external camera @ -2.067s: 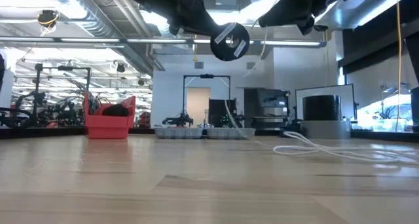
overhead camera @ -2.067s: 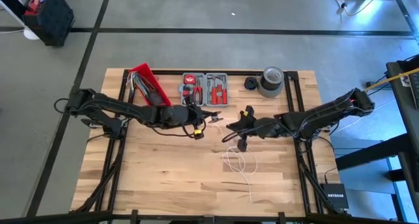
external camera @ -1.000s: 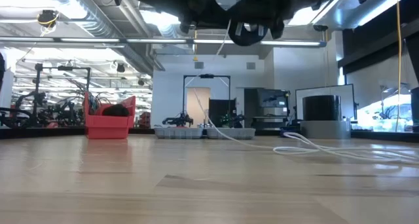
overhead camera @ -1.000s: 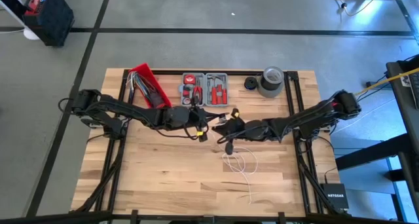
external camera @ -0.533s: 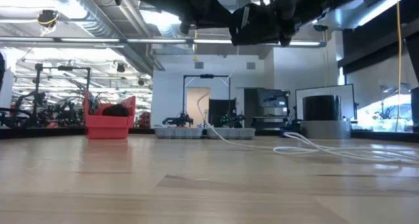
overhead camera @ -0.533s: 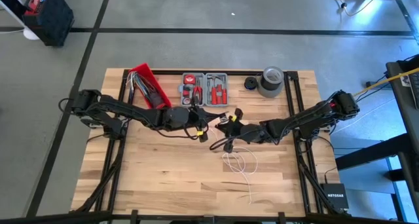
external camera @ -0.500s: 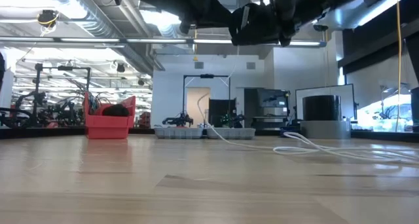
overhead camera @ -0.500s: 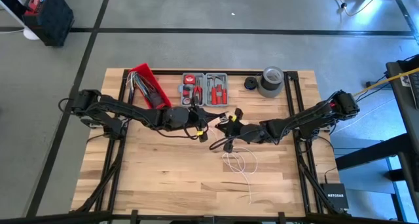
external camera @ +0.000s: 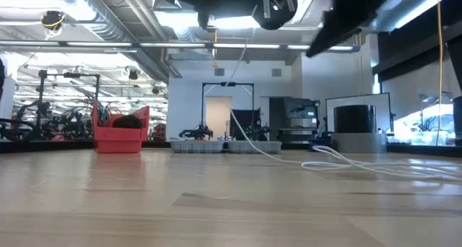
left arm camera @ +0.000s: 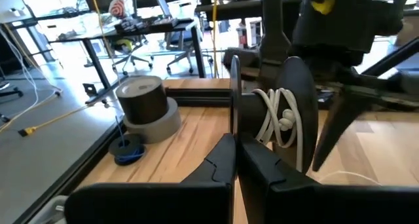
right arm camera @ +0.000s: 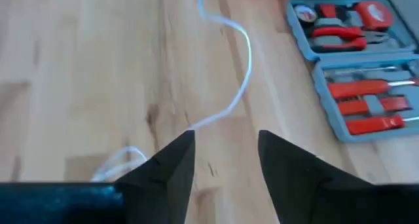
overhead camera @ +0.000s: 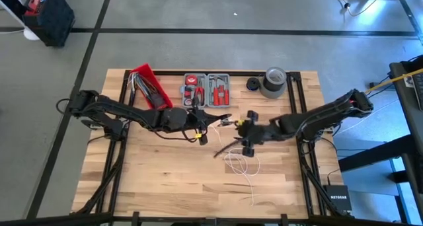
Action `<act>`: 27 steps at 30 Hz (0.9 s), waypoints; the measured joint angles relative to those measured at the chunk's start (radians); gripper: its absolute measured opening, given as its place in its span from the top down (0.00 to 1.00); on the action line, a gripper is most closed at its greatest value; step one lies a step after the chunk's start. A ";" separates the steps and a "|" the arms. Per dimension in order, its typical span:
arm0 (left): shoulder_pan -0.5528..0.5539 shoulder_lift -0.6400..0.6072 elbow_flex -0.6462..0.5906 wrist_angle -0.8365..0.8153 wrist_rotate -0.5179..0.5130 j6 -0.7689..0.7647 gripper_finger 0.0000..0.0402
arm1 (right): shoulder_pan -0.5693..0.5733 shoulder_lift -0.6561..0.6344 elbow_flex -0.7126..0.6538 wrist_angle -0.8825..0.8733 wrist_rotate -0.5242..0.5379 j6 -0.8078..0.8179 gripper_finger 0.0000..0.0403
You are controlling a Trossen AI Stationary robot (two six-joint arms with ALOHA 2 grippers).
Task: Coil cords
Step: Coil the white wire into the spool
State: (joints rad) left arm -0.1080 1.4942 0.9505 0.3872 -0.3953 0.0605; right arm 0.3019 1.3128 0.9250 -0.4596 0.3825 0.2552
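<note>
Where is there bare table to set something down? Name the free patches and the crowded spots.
Free: the left half of the table, below the left arm, and the near right corner beyond the white cord. Crowded: the back edge with the red bin, tool case and tape roll, and the centre, where left pincer and right pincer meet.

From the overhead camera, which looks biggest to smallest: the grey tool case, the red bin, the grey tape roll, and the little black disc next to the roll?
1. Grey tool case
2. Red bin, close to the case, partly hidden by the left arm, so unsure
3. Grey tape roll
4. Black disc
</note>
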 joint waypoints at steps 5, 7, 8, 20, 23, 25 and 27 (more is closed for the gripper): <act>-0.004 -0.004 0.000 -0.001 -0.002 0.002 1.00 | 0.060 0.006 -0.161 0.205 0.202 -0.051 0.57; -0.004 -0.004 0.000 -0.001 -0.003 0.003 1.00 | 0.058 0.031 -0.260 0.425 0.250 -0.106 0.57; -0.004 -0.004 0.000 -0.001 -0.003 0.008 1.00 | 0.054 0.048 -0.310 0.532 0.257 -0.135 0.57; -0.004 -0.004 0.000 -0.005 -0.004 0.026 1.00 | -0.083 0.229 -0.472 1.094 0.206 -0.238 0.57; -0.004 -0.007 0.000 -0.005 -0.004 0.029 1.00 | -0.120 0.276 -0.471 1.183 0.163 -0.257 0.56; -0.004 -0.011 0.000 -0.007 -0.004 0.029 1.00 | -0.149 0.319 -0.471 1.246 0.120 -0.263 0.54; -0.004 -0.015 -0.001 -0.014 -0.004 0.029 1.00 | -0.177 0.364 -0.471 1.315 0.114 -0.264 0.52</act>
State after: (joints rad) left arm -0.1116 1.4792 0.9497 0.3737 -0.3992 0.0894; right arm 0.1249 1.6770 0.4538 0.8551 0.4960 -0.0087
